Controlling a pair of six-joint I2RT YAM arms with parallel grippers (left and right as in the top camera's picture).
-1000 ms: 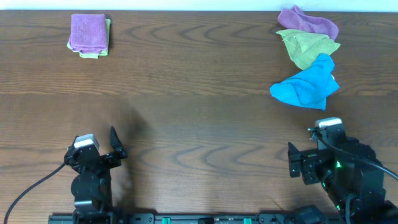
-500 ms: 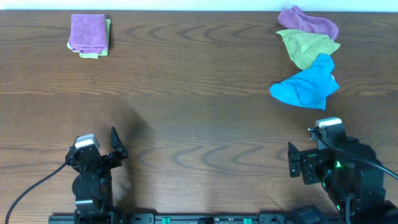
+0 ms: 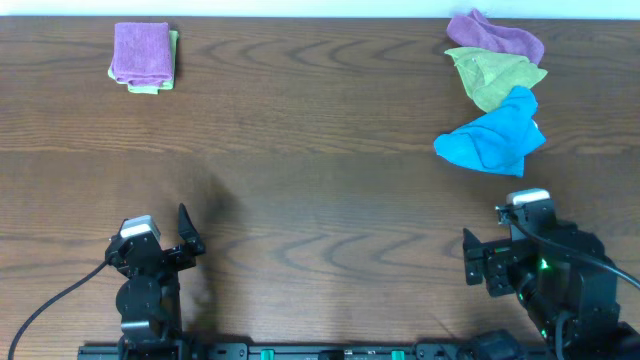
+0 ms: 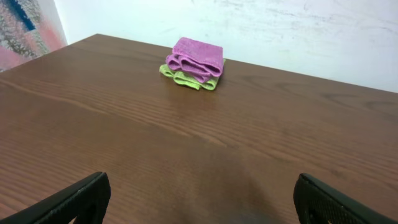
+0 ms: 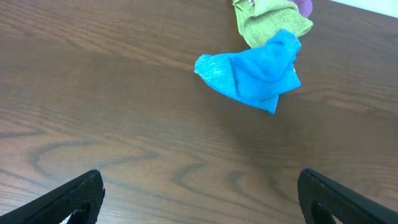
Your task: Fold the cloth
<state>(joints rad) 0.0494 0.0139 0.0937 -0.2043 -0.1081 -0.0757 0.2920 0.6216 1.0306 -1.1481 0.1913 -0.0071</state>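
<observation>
Across the counter [image 3: 320,150], the cloth [image 3: 495,36] lies crumpled at the far right edge, with its long side running along that edge. It touches the lime-green cloth [image 3: 495,75], which is just nearer me, and the blue cloth [image 3: 492,138] is nearer again. All three lie ahead of my right hand [image 5: 202,198], well apart from it. My left hand [image 4: 202,199] is much farther off, so I judge the reach belongs to the right. Both hands are spread wide, holding nothing.
</observation>
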